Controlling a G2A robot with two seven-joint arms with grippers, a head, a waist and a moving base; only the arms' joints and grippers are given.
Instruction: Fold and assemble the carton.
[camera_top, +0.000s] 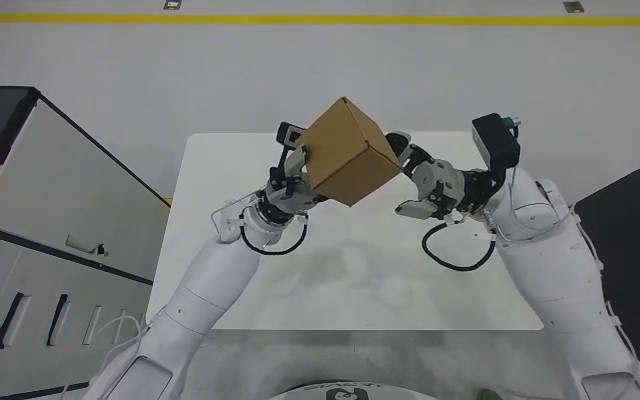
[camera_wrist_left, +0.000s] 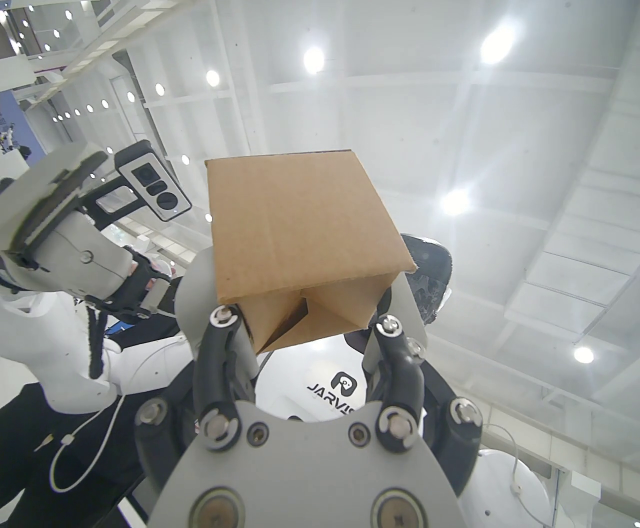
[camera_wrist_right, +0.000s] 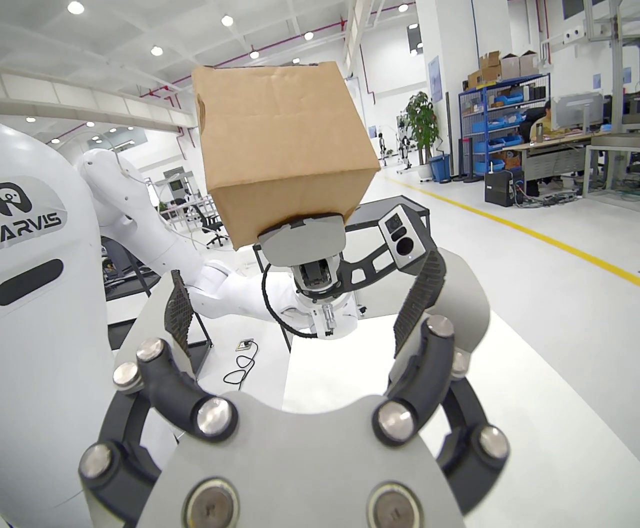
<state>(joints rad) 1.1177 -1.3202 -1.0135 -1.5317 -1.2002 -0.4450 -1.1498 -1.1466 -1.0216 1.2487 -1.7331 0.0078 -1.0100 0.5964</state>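
Note:
A brown carton (camera_top: 345, 150), folded into a cube, is held tilted in the air above the white table (camera_top: 330, 290). My left gripper (camera_top: 300, 172) is shut on its lower left end. In the left wrist view the fingers (camera_wrist_left: 220, 320) clamp the carton (camera_wrist_left: 295, 230) on both sides, and the folded flaps of its near end show a small gap. My right gripper (camera_top: 408, 178) stands open just right of the carton, apart from it. In the right wrist view its own gripper (camera_wrist_right: 300, 305) is spread wide, with the carton (camera_wrist_right: 280, 130) beyond it.
A light grey cabinet (camera_top: 60, 200) stands left of the table. A yellow floor line (camera_top: 320, 19) runs along the far side. The table top (camera_wrist_right: 350, 370) below the arms is bare white.

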